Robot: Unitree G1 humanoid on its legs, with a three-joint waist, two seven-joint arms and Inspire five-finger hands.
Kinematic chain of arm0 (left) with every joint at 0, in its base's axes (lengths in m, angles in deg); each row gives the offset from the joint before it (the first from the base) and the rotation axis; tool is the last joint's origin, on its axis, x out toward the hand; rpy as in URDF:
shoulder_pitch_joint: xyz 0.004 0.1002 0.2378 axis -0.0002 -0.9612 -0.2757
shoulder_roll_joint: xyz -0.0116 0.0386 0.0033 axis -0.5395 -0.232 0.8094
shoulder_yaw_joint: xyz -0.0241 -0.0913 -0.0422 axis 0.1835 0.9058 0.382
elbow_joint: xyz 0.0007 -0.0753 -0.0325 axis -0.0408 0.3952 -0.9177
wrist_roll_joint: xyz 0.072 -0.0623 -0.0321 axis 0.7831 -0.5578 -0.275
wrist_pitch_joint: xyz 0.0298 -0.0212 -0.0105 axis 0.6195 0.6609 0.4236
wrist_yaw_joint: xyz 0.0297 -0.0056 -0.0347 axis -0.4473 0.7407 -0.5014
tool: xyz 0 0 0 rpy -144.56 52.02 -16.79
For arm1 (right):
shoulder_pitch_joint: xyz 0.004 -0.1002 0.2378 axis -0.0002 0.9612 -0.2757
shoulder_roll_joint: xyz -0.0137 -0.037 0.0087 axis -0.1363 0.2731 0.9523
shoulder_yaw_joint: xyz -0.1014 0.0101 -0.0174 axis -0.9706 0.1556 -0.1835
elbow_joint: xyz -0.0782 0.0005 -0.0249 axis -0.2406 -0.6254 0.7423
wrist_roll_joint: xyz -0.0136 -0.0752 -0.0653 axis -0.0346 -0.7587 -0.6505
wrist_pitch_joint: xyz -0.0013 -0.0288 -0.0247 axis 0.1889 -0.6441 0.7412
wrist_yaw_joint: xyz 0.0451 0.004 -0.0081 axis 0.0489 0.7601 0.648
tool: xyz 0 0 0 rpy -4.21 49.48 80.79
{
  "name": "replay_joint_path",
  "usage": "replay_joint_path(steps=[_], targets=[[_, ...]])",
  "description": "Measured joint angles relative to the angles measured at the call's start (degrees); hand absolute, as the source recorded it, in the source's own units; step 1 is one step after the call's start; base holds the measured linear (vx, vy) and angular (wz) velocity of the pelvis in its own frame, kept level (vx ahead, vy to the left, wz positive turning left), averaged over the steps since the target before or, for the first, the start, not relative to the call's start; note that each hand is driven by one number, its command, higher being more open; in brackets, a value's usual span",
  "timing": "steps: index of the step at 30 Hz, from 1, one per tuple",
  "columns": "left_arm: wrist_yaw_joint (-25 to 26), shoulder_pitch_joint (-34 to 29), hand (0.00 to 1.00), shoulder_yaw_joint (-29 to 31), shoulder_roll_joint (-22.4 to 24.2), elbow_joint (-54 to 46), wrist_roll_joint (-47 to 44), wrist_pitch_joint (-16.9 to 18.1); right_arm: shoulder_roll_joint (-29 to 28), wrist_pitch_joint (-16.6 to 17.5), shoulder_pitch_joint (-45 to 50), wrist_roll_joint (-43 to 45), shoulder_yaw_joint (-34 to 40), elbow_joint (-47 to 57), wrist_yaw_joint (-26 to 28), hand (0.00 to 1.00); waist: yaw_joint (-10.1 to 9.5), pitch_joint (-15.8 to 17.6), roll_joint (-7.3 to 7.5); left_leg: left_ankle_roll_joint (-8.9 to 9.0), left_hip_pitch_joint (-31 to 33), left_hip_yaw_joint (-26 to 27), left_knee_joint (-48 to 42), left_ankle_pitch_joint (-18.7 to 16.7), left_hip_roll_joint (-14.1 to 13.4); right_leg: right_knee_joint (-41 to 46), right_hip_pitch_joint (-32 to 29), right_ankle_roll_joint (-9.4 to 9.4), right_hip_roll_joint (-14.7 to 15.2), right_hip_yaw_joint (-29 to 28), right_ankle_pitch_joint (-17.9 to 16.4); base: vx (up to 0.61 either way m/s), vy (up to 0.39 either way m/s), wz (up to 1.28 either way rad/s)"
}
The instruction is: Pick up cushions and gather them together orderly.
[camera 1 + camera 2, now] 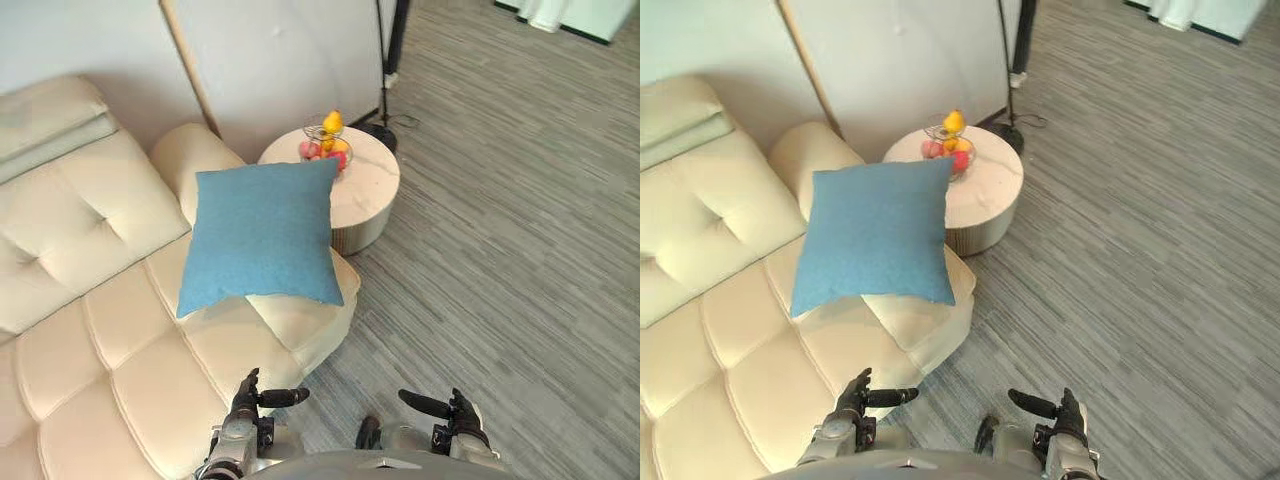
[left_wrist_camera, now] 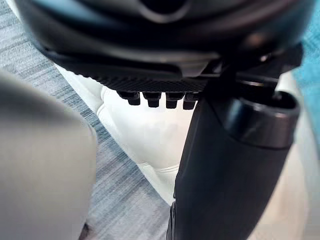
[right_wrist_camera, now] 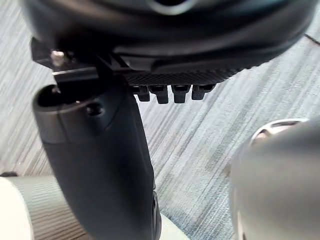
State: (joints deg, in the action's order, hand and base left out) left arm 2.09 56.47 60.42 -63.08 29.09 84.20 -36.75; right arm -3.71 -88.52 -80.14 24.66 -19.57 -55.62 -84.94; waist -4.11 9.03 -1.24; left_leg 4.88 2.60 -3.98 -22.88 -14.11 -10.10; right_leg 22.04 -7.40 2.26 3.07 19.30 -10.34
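Cushion-gathering looks not yet begun: the square blue fabric cushion (image 1: 265,235) rests on the outer end of the cream tufted leather sofa (image 1: 90,330), at about twelve o'clock from the robot, one corner just inside the seat's edge toward the grey striped floor (image 1: 500,260). It seems propped against the rounded armrest rather than lying flat, though the angle makes that hard to settle. Just beyond it, at one o'clock, stands the round white marble-topped side table (image 1: 372,190) with a wire basket of fruit (image 1: 328,145), close enough that a careless lift could brush it. The left hand (image 1: 245,400) hangs low at seven o'clock over the sofa's front edge, the right hand (image 1: 455,410) at five o'clock over the floor; both are released, fingers straight and thumbs turned toward each other, grasping nothing. Held level and apart like this, they appear readied to take the cushion from both sides.
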Motion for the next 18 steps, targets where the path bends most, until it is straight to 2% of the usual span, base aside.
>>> replay_joint_path(steps=[1,2,3,4,6,7,9,10,11,15,18], targets=[[-0.1,0.1,1.0,0.0,0.1,-0.9,0.0,0.0,-0.2,0.0,0.5,0.0,-0.1,0.8,0.0,1.0,0.11,0.4,-0.06,0.18,3.2,1.2,-7.4,-0.2,-1.1,-0.9,2.2,0.42,-0.2,2.1,-0.7,0.11,-0.165,0.95],[-0.1,0.0,1.0,0.0,0.2,-2.1,0.0,0.0,-0.2,0.1,0.7,0.0,-0.5,1.3,-0.1,1.0,-0.26,0.6,-0.31,-0.11,6.9,4.8,-15.8,-0.3,-3.4,-1.6,4.2,1.01,-0.9,4.0,-1.3,0.11,-0.161,0.8],[-0.1,0.0,1.0,0.0,0.1,-2.4,0.0,0.0,-0.3,0.1,0.7,0.2,-0.7,1.4,-0.1,1.0,-0.62,0.5,-0.31,-0.41,8.5,7.2,-18.8,-0.3,-4.6,-1.7,4.9,1.21,-1.1,4.7,-1.6,0.12,-0.116,0.52],[0.0,-0.2,1.0,0.0,0.0,-2.8,-0.1,0.0,-0.6,0.1,0.7,0.3,-0.6,1.9,-0.1,1.0,-1.1,0.4,-0.36,-1.25,9.7,10.7,-19.5,0.2,-5.7,-2.4,6.0,1.14,-1.1,5.8,-1.8,0.08,-0.046,0.37],[0.0,-0.2,1.0,-0.1,0.3,-2.7,-0.1,0.0,-0.9,0.2,0.7,0.3,-0.5,2.4,-0.1,1.0,-1.1,0.2,-0.57,-3.04,10.6,14.8,-13.3,1.8,-5.9,-3.3,7.0,0.28,-0.6,7.5,-2.1,0.07,0.051,0.51],[0.0,-0.3,1.0,-0.1,0.4,-2.6,-0.1,0.0,-1.0,0.1,0.8,0.3,-0.4,2.4,-0.1,1.0,-1.09,-0.1,-0.66,-2.72,9.8,15.3,-10.5,1.8,-4.8,-3.4,7.1,-0.54,0.1,8.3,-2.2,0.1,0.119,0.55],[0.0,0.1,1.0,-0.1,0.4,-2.5,-0.1,0.0,-1.6,0.1,0.8,0.4,-0.4,2.8,0.0,1.0,-0.95,0.2,0.16,-1.72,9.0,15.2,-4.3,2.4,-2.4,-5.2,7.0,-1.95,1.2,10.3,-1.4,0.08,0.121,0.67],[0.0,0.1,1.0,-0.1,0.3,-2.4,-0.1,0.0,-1.8,0.1,0.8,0.4,-0.4,2.8,0.0,1.0,-1.2,0.2,0.23,-1.53,8.8,15.2,-3.4,2.5,-2.1,-5.6,7.0,-2.14,1.3,10.5,-1.1,0.05,0.101,0.53],[0.1,-0.1,1.0,-0.1,-0.6,-1.5,-0.4,-0.1,-2.5,0.0,0.8,0.4,-0.4,2.6,0.0,1.0,-1.79,0.0,0.7,-1.58,7.4,15.3,0.1,4.1,-0.3,-7.7,7.7,-2.51,1.8,10.4,0.3,0.05,0.09,0.16],[0.1,-0.7,1.0,-0.2,-0.9,-1.3,-0.3,-0.1,-2.8,0.0,0.8,0.3,-0.4,2.3,0.3,1.0,-1.61,-0.2,0.96,-2.16,4.0,15.7,5.3,6.5,2.1,-9.6,9.4,-3.04,3.0,10.1,1.5,0.03,0.043,0.05],[-0.1,-0.5,1.0,-0.4,-1.3,0.2,-0.1,0.0,-3.0,0.0,0.9,0.3,-0.4,1.6,0.3,1.0,-1.39,-1.4,2.22,-2.22,1.5,15.9,12.3,9.9,3.8,-11.9,9.4,-3.3,3.2,9.9,3.2,-0.01,0.007,0.01]])
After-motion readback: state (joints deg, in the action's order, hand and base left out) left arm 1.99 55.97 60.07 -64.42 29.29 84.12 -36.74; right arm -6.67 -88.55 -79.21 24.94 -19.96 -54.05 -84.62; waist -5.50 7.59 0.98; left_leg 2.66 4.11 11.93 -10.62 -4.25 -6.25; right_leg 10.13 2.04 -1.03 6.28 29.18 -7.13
